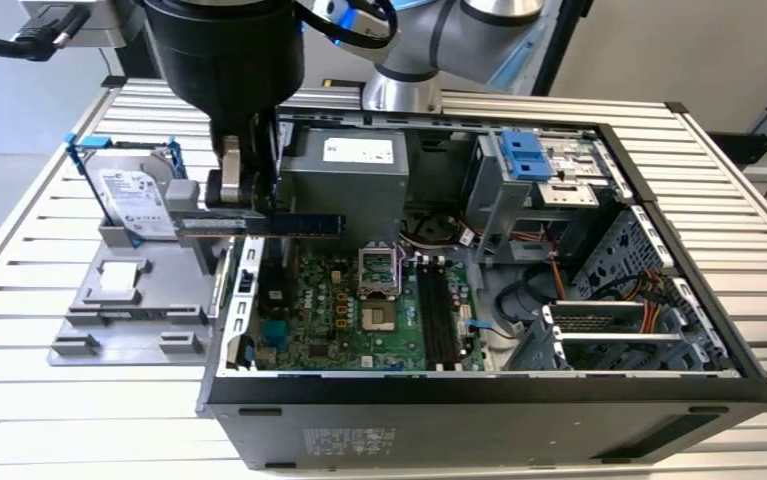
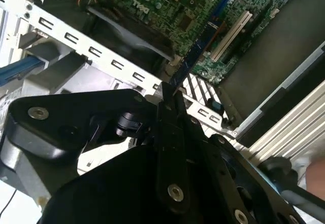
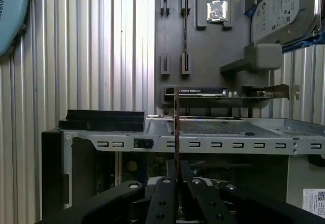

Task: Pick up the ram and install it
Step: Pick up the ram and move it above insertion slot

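Observation:
The ram (image 1: 306, 222) is a thin dark blue stick held level in the air, and my gripper (image 1: 247, 205) is shut on it near its middle. It hangs over the open computer case's wall on the exterior view's left, partly above the motherboard (image 1: 343, 310). The black memory slots (image 1: 437, 310) lie lower and further toward the exterior view's right. In the second wrist view the ram (image 2: 195, 51) juts out from my gripper (image 2: 170, 94) over the green board. The first wrist view shows the ram (image 3: 176, 127) edge-on, rising from my gripper (image 3: 176, 170).
A grey fixture plate (image 1: 116, 310) beside the case holds a silver hard drive in a blue frame (image 1: 130, 190) and a card standing on edge (image 3: 203, 93). The power supply (image 1: 343, 165) and drive bays (image 1: 543, 170) stand inside the case. Everything rests on a slatted metal table (image 1: 10, 260).

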### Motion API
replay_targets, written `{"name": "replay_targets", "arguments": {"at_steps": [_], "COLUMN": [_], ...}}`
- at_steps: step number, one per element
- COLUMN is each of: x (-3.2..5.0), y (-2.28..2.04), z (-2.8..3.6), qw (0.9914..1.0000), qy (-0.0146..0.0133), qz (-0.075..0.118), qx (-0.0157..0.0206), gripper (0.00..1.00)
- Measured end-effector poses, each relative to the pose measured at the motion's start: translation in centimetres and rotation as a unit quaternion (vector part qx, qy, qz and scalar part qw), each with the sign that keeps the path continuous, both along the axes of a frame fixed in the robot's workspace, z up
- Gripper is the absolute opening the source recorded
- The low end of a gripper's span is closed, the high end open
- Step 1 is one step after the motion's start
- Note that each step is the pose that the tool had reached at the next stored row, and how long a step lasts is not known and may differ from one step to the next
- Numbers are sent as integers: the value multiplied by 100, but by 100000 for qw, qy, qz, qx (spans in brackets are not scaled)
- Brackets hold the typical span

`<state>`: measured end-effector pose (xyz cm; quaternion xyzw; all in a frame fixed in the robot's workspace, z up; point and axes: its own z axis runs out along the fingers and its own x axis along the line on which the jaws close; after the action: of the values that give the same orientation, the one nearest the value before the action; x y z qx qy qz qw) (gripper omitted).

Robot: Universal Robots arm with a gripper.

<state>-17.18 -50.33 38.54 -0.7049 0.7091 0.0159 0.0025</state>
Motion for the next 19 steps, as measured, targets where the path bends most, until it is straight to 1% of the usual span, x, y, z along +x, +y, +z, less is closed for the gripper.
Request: {"name": "replay_targets", "arguments": {"at_steps": [4,19], "x": [100,765], "y": [0,0], "z": [0,0], "qw": [100000,100000], "qy": [1,5], "qz": [-2,-1], "qx": [-4,-3], "gripper": [0,0]}}
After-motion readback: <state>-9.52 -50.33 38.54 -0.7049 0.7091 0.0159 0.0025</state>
